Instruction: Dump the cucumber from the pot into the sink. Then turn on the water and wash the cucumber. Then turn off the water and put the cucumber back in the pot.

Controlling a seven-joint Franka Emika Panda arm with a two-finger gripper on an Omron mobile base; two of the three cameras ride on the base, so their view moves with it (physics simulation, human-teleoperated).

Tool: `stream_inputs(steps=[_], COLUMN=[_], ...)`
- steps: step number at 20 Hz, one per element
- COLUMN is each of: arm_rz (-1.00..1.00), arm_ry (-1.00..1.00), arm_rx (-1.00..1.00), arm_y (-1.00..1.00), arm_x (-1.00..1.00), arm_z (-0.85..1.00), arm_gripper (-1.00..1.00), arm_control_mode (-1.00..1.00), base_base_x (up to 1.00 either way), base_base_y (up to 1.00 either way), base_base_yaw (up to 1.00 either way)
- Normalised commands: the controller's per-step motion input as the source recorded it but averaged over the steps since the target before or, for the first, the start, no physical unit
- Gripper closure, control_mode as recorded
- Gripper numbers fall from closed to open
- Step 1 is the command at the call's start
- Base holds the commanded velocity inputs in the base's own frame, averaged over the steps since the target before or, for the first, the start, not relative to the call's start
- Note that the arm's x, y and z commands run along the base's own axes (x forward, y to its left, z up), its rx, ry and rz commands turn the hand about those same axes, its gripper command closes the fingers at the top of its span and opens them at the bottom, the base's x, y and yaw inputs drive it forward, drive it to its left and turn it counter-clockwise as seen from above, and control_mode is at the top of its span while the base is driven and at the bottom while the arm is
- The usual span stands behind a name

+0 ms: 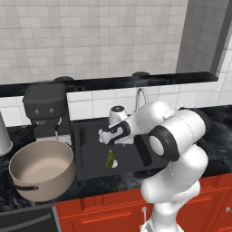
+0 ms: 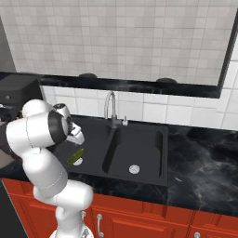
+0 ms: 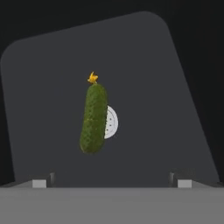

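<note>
Cucumber (image 3: 93, 119) lies in the sink's (image 1: 90, 170) left basin, partly over the drain (image 3: 111, 122); pot (image 1: 41, 168) empty on the surface. Gripper (image 3: 112, 180) above, jaws wide open. Descend centred, close across its short axis.

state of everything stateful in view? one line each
cucumber: lying in the sink's left basin, partly over the drain, not held
pot: upright on the counter left of the sink, empty
sink: no water visible in either basin
faucet: no stream visible at the spout
gripper: open, above the cucumber, holding nothing
</note>
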Motion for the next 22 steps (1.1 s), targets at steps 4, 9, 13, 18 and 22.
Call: stream_inputs(steps=[4,9,13,18,22], arm_rz=[0.00,0.00,0.00,0.00,0.00], arm_ry=[0.00,0.00,0.00,0.00,0.00], arm_rx=[0.00,0.00,0.00,0.00,0.00], arm_y=[0.01,0.00,0.03,0.00,0.00], arm_x=[0.33,0.21,0.18,0.15,0.13], arm_z=[-0.52,-0.47,-0.38,-0.38,-0.32], arm_gripper=[-1.00,-1.00,-1.00,-1.00,-1.00], arm_control_mode=[-1.00,-1.00,-1.00,-1.00,-1.00], base_base_x=[0.00,0.00,0.00,0.00,0.00], base_base_y=[0.00,0.00,0.00,0.00,0.00], base_base_yaw=[0.00,0.00,0.00,0.00,0.00])
